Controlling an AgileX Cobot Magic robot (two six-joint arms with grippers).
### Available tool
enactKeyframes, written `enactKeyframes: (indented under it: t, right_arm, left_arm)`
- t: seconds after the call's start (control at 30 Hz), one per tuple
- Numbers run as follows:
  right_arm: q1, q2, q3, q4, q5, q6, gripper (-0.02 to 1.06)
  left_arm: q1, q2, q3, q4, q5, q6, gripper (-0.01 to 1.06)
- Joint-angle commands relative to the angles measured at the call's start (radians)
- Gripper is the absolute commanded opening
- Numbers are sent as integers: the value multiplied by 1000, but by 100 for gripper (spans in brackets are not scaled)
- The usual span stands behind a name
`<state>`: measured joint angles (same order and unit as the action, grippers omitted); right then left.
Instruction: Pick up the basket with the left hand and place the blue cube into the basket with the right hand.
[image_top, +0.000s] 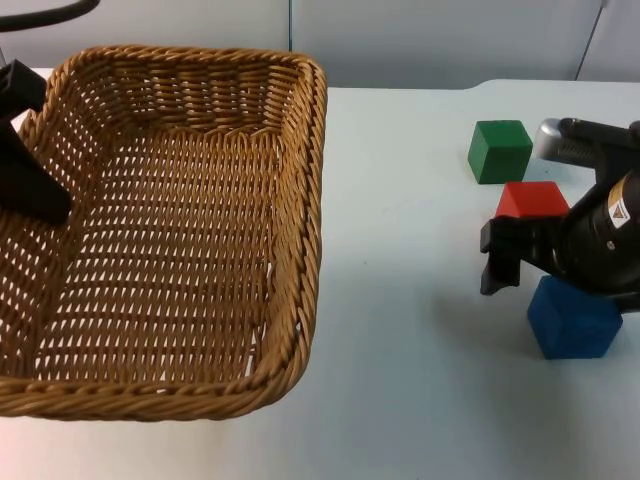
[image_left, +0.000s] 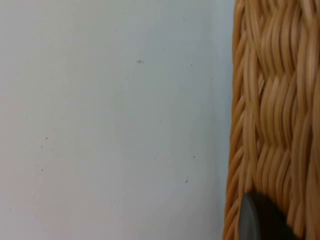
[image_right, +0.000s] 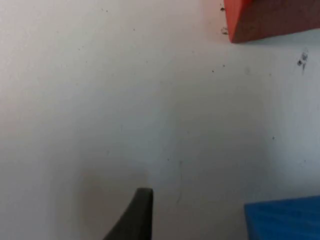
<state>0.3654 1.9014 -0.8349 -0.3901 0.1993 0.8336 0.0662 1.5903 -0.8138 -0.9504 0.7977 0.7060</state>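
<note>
A: Surface and room?
B: White bench (image_top: 400, 300), grey partition wall (image_top: 430, 40) behind.
A: Items?
B: Wicker basket (image_top: 290, 200), left gripper (image_top: 35, 190) on its wall, jaws' state indiscernible. Blue cube (image_top: 572, 320) on bench beside right gripper (image_top: 500, 262), jaws indeterminate. Red cube (image_top: 530, 198), green cube (image_top: 499, 150) behind. Arm label unreadable.

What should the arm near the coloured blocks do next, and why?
Probably shift the right gripper over the blue cube and lower it: the cube sits untouched on the table, beside the fingers rather than between them, while the left gripper is at the basket.
</note>
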Motion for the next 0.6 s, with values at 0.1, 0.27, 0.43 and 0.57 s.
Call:
enactKeyframes:
  t: [0.1, 0.27, 0.43, 0.57]
  right_arm:
    - [4, 1, -6, -5, 23, 17, 82]
    - [4, 1, -6, -5, 54, 32, 47]
    - [4, 1, -6, -34, 54, 32, 7]
    - [4, -2, -6, -34, 43, 32, 0]
  left_arm:
    - [0, -14, 2, -19, 23, 20, 0]
    - [0, -14, 2, -19, 23, 20, 0]
    - [0, -14, 2, -19, 21, 20, 0]
    - [0, -14, 2, -19, 21, 20, 0]
